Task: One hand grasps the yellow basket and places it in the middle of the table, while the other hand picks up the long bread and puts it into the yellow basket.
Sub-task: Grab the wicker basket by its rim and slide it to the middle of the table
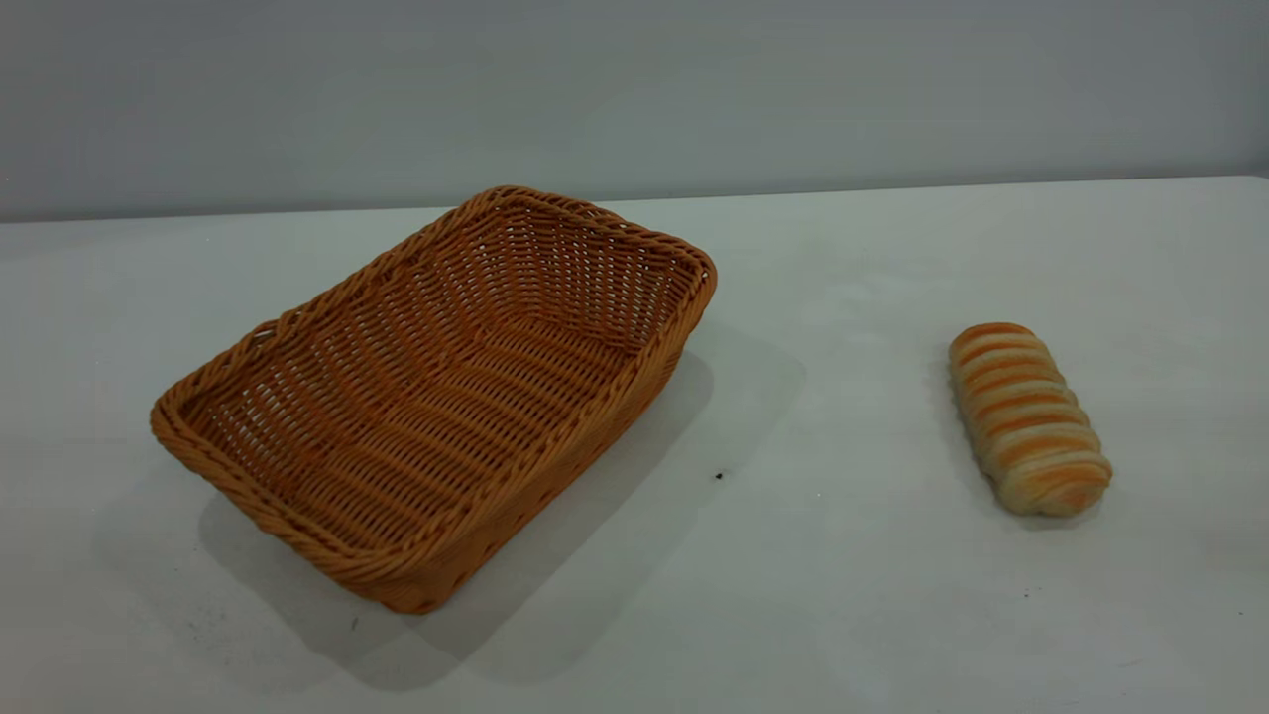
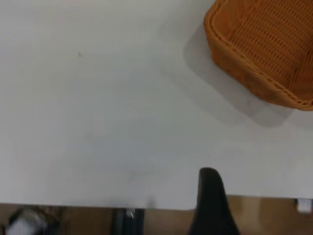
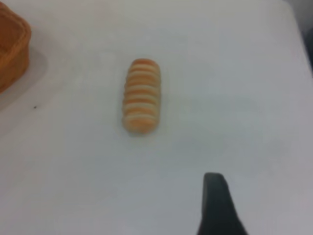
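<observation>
The yellow basket [image 1: 436,397], a large orange-tan wicker one, lies empty on the white table [image 1: 843,555], left of centre and turned at an angle. One corner of it shows in the left wrist view [image 2: 264,49]. The long bread [image 1: 1026,418], with cream and orange ridges, lies on the table at the right, and it also shows in the right wrist view [image 3: 141,95]. Neither arm shows in the exterior view. A black part of my left gripper [image 2: 211,203] hangs over the table's edge, well away from the basket. A black part of my right gripper [image 3: 218,205] is above bare table, short of the bread.
A grey wall runs behind the table's far edge [image 1: 892,188]. A tiny dark speck [image 1: 719,476] lies between basket and bread. The basket's corner shows at the edge of the right wrist view [image 3: 12,46]. Brown floor shows beyond the table's edge [image 2: 264,215] in the left wrist view.
</observation>
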You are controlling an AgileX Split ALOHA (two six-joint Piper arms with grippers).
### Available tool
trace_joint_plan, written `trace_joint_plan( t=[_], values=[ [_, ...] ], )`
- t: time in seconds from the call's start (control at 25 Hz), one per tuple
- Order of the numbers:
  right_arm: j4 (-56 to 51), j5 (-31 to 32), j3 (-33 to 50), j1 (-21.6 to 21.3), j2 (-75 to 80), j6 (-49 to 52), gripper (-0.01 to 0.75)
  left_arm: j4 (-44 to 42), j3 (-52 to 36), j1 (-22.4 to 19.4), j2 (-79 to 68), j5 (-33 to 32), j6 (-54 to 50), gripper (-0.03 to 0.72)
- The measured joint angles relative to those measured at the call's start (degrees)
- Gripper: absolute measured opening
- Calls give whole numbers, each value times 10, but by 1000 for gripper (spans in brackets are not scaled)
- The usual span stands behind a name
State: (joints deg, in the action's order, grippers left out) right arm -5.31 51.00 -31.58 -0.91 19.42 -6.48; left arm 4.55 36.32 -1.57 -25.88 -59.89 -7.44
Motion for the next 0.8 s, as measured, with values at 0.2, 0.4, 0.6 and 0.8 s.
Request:
trace_joint_plan(
  t=[0.2, 0.4, 0.6, 0.8],
  values=[
    [-112, -124, -6, 0, 175, -125, 514, 36, 6, 0, -186, 96, -61, 562],
    [-338, -225, -6, 0, 325, -328, 515, 67, 6, 0, -364, 216, -84, 562],
    [-574, -269, -19, 43, 442, -529, 515, 170, 6, 0, -531, 322, -63, 562],
    [-702, -315, -58, 125, 533, -650, 516, 305, 7, 25, -662, 417, 8, 562]
  ],
)
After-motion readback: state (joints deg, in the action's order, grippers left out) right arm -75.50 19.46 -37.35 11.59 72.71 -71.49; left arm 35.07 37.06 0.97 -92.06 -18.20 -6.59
